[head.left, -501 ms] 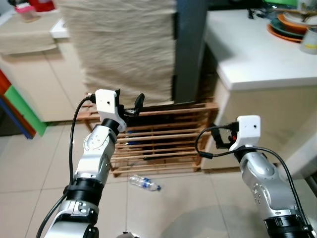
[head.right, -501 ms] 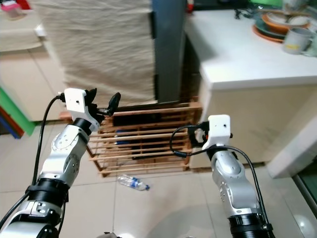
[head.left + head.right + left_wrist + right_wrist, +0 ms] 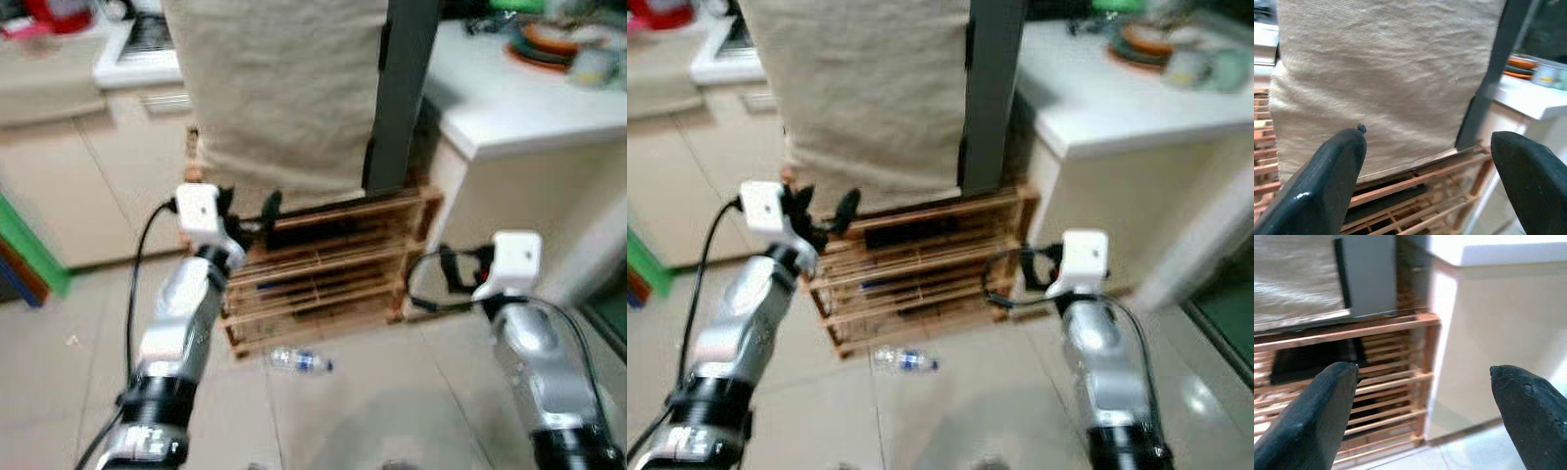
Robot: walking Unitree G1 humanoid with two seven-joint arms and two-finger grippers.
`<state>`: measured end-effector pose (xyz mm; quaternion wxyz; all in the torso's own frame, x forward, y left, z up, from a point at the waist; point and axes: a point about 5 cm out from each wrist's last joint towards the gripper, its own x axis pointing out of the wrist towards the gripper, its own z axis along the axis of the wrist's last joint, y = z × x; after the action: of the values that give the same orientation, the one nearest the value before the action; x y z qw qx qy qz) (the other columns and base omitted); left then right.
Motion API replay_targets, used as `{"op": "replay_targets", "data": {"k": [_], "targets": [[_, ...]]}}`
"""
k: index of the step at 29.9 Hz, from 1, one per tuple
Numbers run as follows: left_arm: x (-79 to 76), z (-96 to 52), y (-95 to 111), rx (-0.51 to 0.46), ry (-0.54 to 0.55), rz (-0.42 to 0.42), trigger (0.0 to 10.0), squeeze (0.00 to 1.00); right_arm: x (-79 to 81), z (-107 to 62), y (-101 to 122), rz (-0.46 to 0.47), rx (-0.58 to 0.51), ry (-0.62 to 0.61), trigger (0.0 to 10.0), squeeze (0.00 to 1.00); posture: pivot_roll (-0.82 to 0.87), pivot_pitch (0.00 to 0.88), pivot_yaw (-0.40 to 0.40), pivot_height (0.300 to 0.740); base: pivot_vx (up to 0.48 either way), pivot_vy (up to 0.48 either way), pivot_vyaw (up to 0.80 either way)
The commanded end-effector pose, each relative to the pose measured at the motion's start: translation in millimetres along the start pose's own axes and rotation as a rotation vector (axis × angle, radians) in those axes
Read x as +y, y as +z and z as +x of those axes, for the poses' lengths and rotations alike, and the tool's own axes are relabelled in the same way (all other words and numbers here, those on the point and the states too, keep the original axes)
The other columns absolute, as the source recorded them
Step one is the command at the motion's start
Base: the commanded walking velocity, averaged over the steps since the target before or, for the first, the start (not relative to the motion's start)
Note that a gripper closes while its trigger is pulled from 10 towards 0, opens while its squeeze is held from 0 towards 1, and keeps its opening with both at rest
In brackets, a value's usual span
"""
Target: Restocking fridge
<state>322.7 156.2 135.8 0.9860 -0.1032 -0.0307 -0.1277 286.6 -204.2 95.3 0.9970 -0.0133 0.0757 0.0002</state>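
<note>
A small plastic water bottle (image 3: 299,361) lies on the tiled floor in front of a low wooden slatted rack (image 3: 333,279). On the rack stands the fridge, draped in beige cloth (image 3: 284,88) with a dark grey edge (image 3: 397,98). My left gripper (image 3: 250,208) is raised before the rack's top left corner, open and empty, and faces the cloth (image 3: 1386,73). My right gripper (image 3: 460,269) hovers open and empty by the rack's right end (image 3: 1391,382), close to the white cabinet side (image 3: 1488,333). Both grippers are above the bottle and apart from it.
A white counter (image 3: 509,108) with stacked plates (image 3: 549,39) and a mug (image 3: 588,64) stands right of the fridge. Beige cabinets (image 3: 69,147) line the left wall, with a green and red object (image 3: 29,245) low beside them. Open floor tiles (image 3: 392,411) lie in front of me.
The whole picture has shifted and blurred, so the camera has moved. Both arms hold about the same raised pose, and the bottle lies where it was.
</note>
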Motion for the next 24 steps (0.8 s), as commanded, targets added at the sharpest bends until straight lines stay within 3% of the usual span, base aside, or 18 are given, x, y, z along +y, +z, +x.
{"op": "replay_targets", "data": {"k": [1, 11, 24], "targets": [[-8.5, 3.3, 4.9, -0.004, -0.03, -0.009, 10.0, 0.0, -7.8, -3.0, -0.8, -0.009, -0.009, -0.023, 10.0, 0.0, -0.1, 0.0, 0.056, 0.74, 0.0, 0.48, -0.73], [-4.1, 1.8, 4.7, 0.021, -0.03, 0.027, 10.0, 0.0, -22.9, -29.4, -19.0, -0.004, -0.012, -0.092, 10.0, 0.0, -0.11, 0.0, 0.074, 0.74, 0.0, 0.48, -0.69], [-3.1, 8.0, 9.9, 0.007, -0.027, 0.018, 10.0, 0.0, -26.0, -20.4, -8.5, 0.008, -0.059, -0.117, 10.0, 0.0, -0.11, 0.0, 0.076, 0.74, 0.0, 0.48, -0.62]]}}
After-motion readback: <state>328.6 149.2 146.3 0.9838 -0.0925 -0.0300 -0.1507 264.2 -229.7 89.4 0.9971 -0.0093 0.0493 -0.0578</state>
